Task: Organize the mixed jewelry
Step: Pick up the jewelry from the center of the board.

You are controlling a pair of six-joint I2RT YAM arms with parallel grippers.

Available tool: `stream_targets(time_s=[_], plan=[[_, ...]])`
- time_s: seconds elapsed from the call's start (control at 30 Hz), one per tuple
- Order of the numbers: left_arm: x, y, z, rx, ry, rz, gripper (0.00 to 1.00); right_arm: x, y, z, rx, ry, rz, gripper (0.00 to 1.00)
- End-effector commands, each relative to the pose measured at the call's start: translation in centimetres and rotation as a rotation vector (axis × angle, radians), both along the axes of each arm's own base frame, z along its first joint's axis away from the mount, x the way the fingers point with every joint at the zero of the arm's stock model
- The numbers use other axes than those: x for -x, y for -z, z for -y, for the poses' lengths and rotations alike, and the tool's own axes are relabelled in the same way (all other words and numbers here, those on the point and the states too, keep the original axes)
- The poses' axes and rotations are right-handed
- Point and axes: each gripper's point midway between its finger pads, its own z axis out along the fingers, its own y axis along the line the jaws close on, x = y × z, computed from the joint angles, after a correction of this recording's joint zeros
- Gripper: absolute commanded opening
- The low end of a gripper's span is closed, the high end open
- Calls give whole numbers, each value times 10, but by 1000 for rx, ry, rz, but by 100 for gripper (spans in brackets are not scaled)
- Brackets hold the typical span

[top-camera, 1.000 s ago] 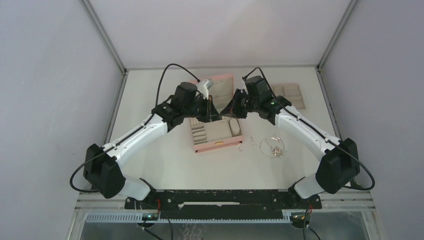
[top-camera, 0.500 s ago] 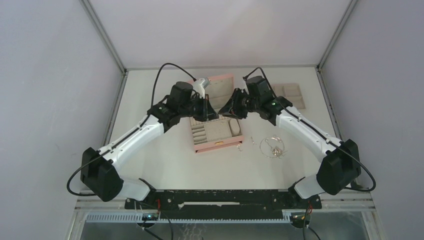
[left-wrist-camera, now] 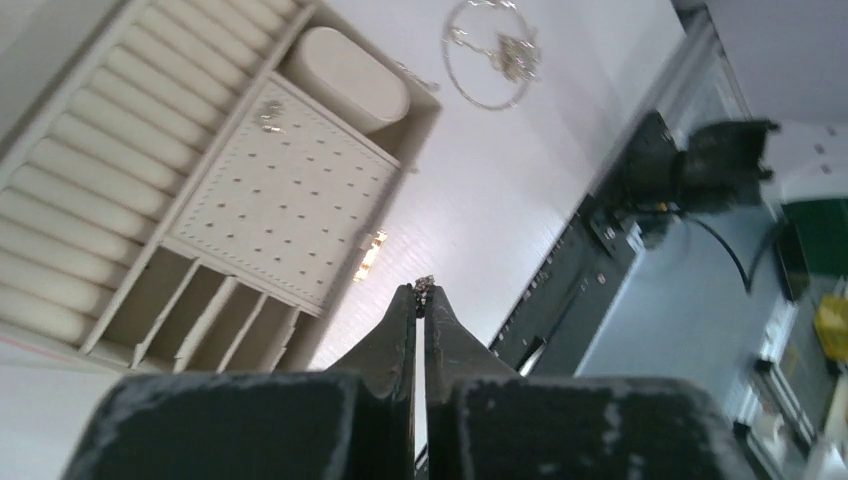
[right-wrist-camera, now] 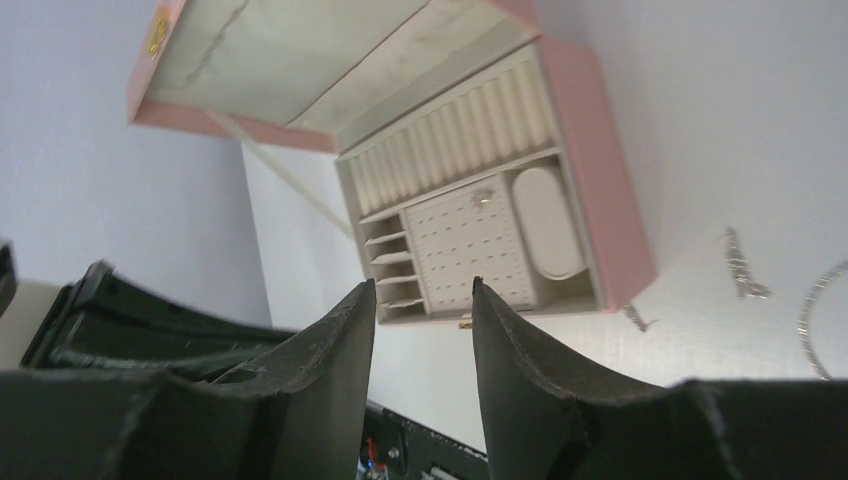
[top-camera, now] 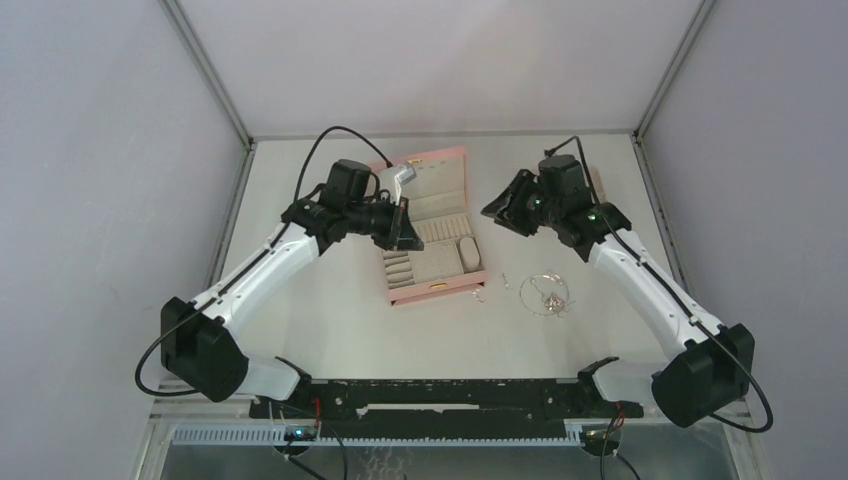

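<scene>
Pinches one silver bit at the very tips of the left claw, both jaws pressed together on it. Hangs that claw over the left edge of one open pink box, with the box's trays spreading below and to its right. Shows, past the left claw's tips, one stud sitting on the dotted pad, one oval cushion just beside the pad, and farther out one looped necklace lying on the table. Holds the right claw partway apart, nothing between its two fingers, with the box and its raised lid off to its left and not touching. Leaves, nearer the bases than the right claw, one chain bit and one loose bit on the table near the box's front wall, the necklace just beyond them.
</scene>
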Motion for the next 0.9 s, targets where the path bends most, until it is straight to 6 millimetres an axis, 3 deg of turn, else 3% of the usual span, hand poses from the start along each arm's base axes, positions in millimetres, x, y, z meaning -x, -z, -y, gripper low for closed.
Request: stream_targets(time_s=[0.0,0.2,0.53,0.6,0.7,0.8,0.87], plan=[[32,-30,11,99,299,68,0,-2,3,31,50,81,15,49],[30,-32,8,83,345,184,0,-2,9,49,71,105,1,49],[-4,-24,1,-22,212,232,0,-6,18,49,82,79,-15,49],[-5,-27,2,-16,209,232,0,-6,14,40,55,26,3,48],[6,-46,9,54,265,225,0,-3,-1,11,-52,-148,55,44],[24,-73,16,174,355,188,0,17,-26,-21,-155,-397,174,39],[23,-90,16,238,358,162,0,35,-41,-34,-196,-535,258,37]])
